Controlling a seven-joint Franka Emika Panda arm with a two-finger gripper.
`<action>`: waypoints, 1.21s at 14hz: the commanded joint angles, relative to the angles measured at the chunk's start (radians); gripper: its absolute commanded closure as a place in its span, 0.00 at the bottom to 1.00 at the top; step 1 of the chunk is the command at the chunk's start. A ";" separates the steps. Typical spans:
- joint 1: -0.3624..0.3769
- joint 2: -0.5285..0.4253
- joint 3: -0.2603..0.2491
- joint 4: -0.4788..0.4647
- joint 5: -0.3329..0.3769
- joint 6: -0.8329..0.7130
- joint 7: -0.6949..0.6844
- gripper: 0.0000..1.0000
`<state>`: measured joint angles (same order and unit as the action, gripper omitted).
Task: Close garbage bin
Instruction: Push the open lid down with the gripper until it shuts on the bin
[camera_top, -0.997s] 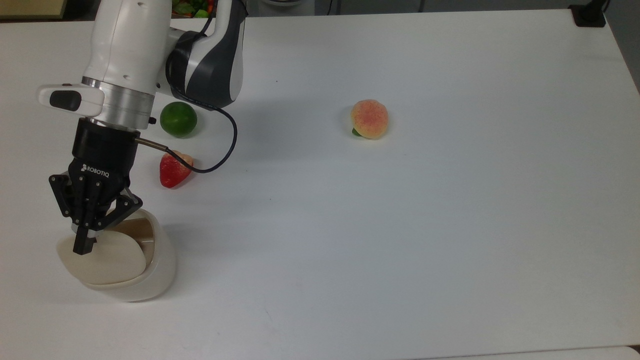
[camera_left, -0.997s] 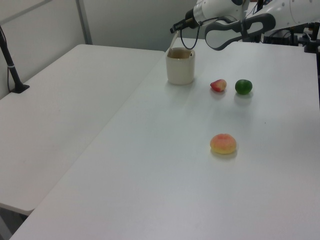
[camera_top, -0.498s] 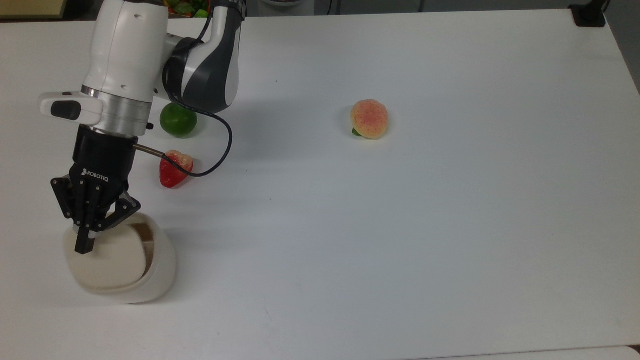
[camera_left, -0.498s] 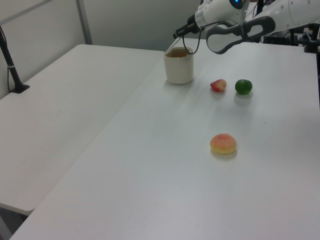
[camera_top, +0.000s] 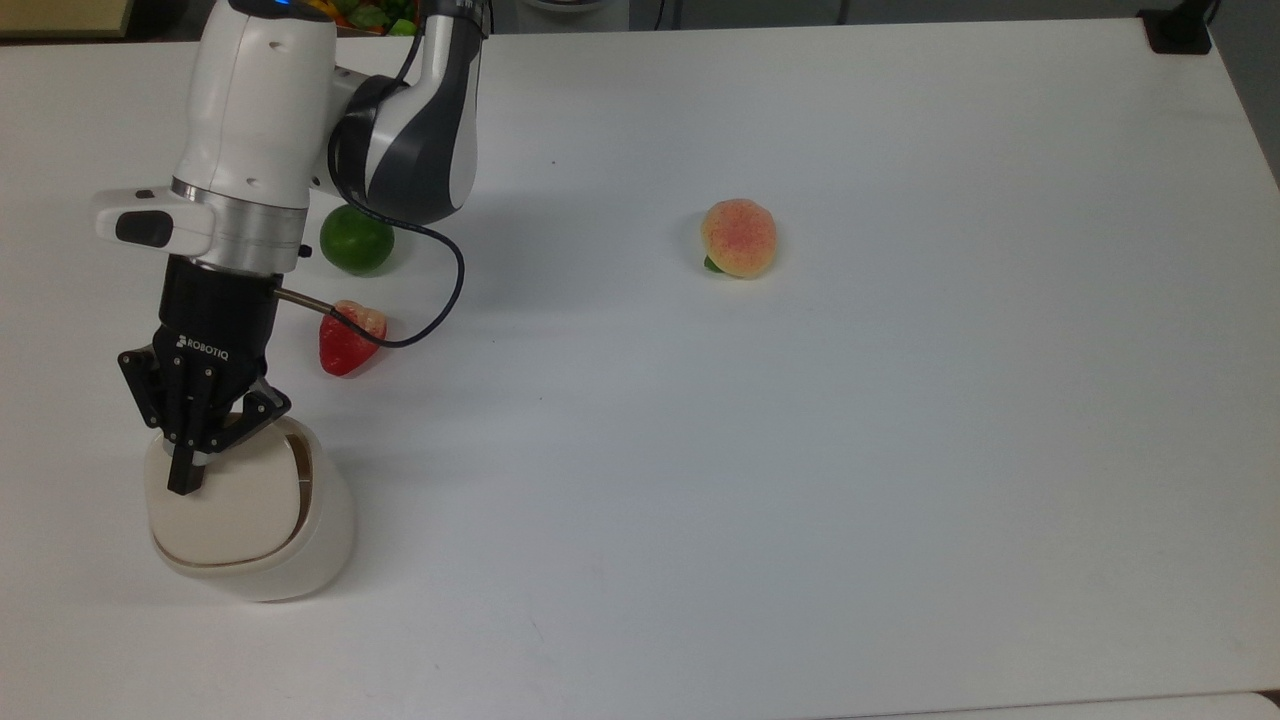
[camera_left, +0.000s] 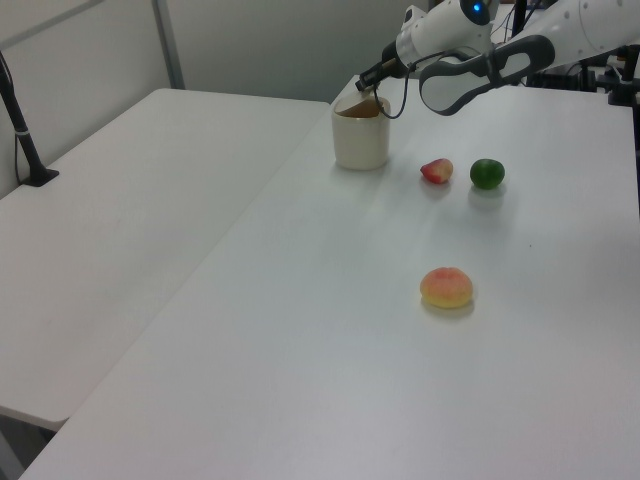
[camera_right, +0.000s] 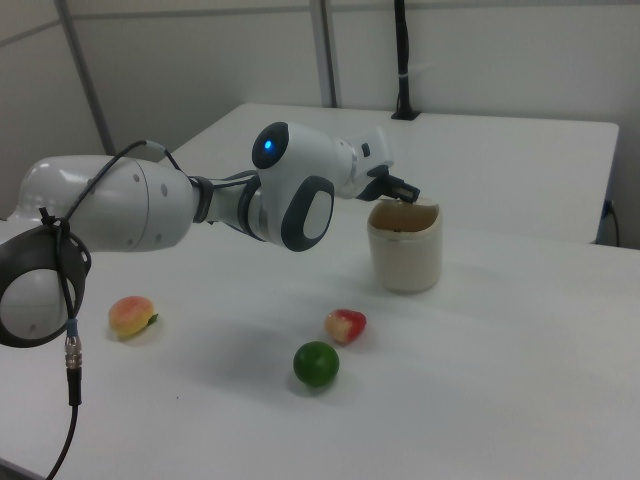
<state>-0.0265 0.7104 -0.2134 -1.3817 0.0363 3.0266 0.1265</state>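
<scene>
The beige lid (camera_top: 232, 505) has been swinging down and is now still tilted up over the partly open mouth of the garbage bin (camera_top: 300, 560), which is standing at the top view's lower left of the desk (camera_top: 800, 450), near the strawberry (camera_top: 347, 340). The hand (camera_top: 188, 482), fingers pinched narrow and holding nothing, is pressing on the lid; closing is not yet finished.
</scene>
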 joint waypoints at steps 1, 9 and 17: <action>0.008 -0.069 -0.003 -0.102 -0.018 0.005 -0.027 1.00; 0.014 -0.080 0.006 -0.164 -0.019 0.006 -0.063 1.00; 0.016 -0.060 0.009 -0.175 -0.019 0.009 -0.097 1.00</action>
<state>-0.0202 0.6777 -0.2091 -1.4755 0.0328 3.0269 0.0531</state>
